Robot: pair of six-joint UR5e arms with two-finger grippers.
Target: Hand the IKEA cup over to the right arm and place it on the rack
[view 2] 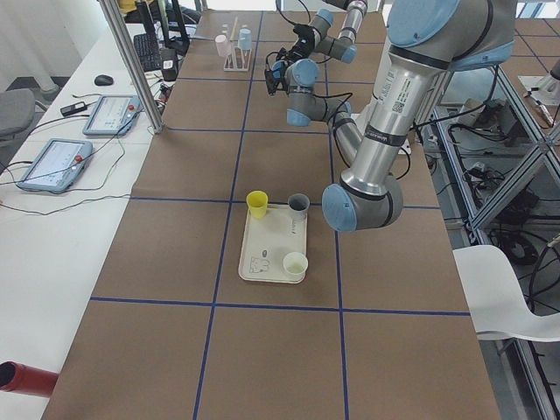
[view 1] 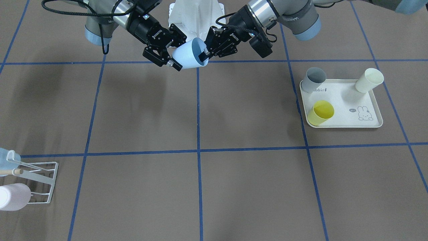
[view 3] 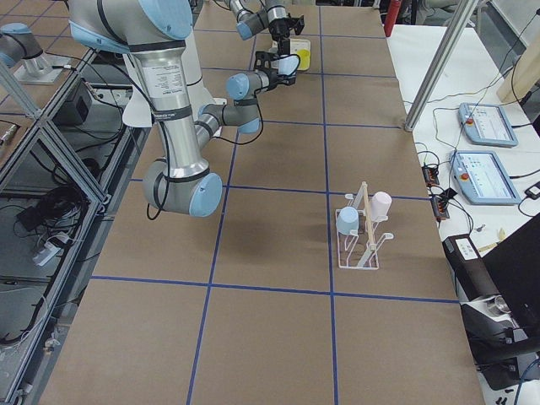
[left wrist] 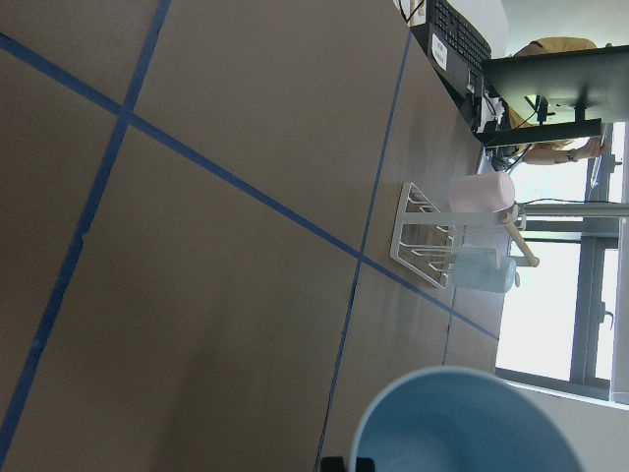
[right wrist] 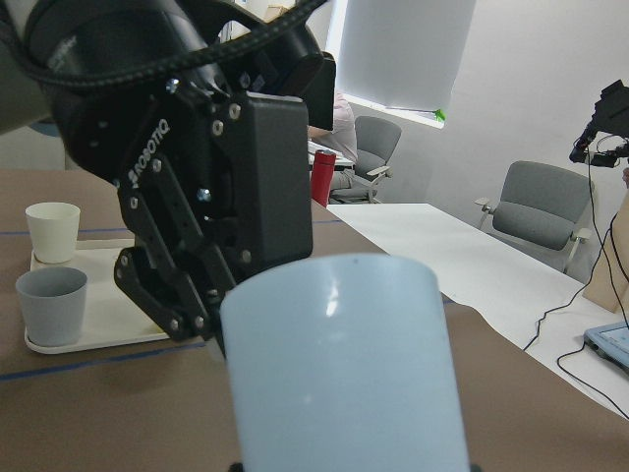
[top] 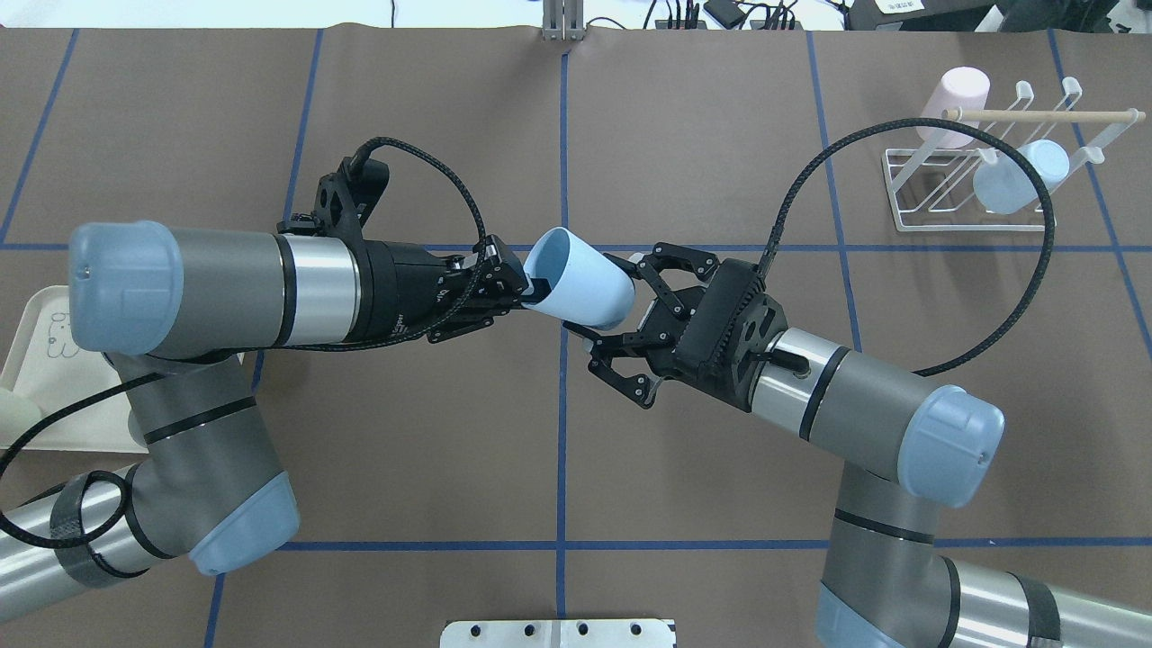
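Tray point(view 1: 341, 100) left, rack point(top: 1044, 114) right, cup point(top: 580, 290) between

Left arm point(top: 225, 288), right arm point(top: 864, 405): silver-grey tubes, light-blue caps!
Long braided black cable loop point(top: 1049, 229) off the right one; left gripper point(view 1: 204, 55) and right gripper point(view 1: 179, 50), both black, read ROBOTIQ in white.

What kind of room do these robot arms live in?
Most likely a robot lab or test room. The left arm and right arm meet at a blue cup over a table marked with blue tape squares, and control tablets lie on a side bench.
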